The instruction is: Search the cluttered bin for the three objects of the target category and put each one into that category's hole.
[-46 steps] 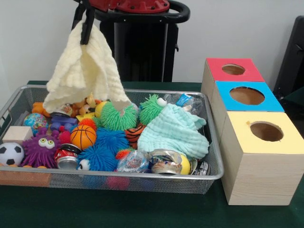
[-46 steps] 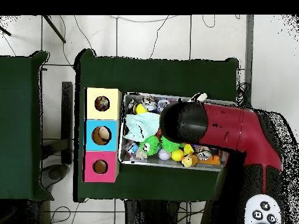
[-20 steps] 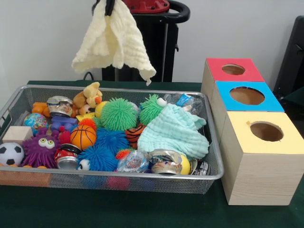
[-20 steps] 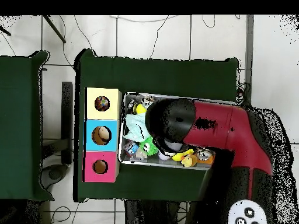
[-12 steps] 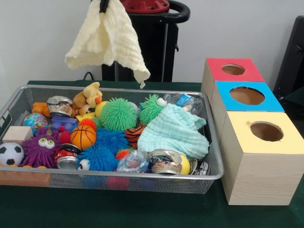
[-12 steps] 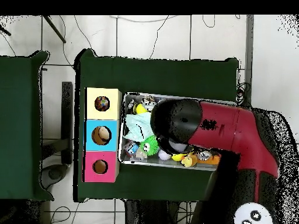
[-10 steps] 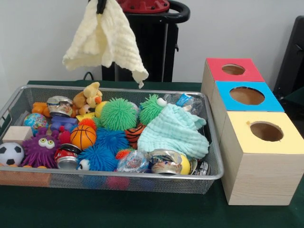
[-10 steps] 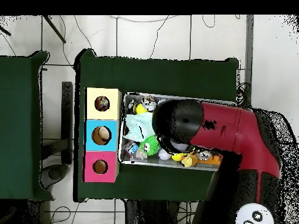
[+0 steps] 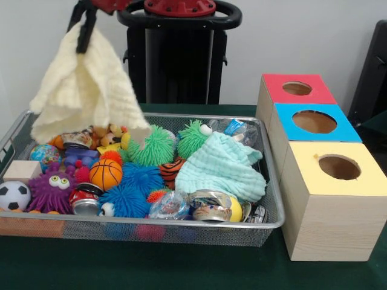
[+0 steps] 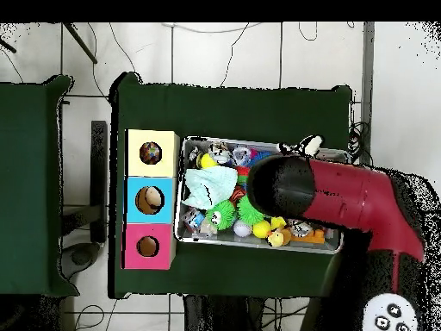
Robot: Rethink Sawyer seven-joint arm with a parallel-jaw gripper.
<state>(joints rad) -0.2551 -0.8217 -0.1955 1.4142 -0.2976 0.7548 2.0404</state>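
Black gripper [image 9: 84, 29] was clamped on the top of a pale yellow crinkled muslin cloth [image 9: 81, 93], which hung at about 10 o'clock over the wire mesh bin [image 9: 181, 231], its lower edge draping just above the toys at the bin's far corner.

Even, soft indoor light with no hard shadows or glare, both views evenly lit, and a faint blur on the hanging cloth [image 9: 81, 90] in front view
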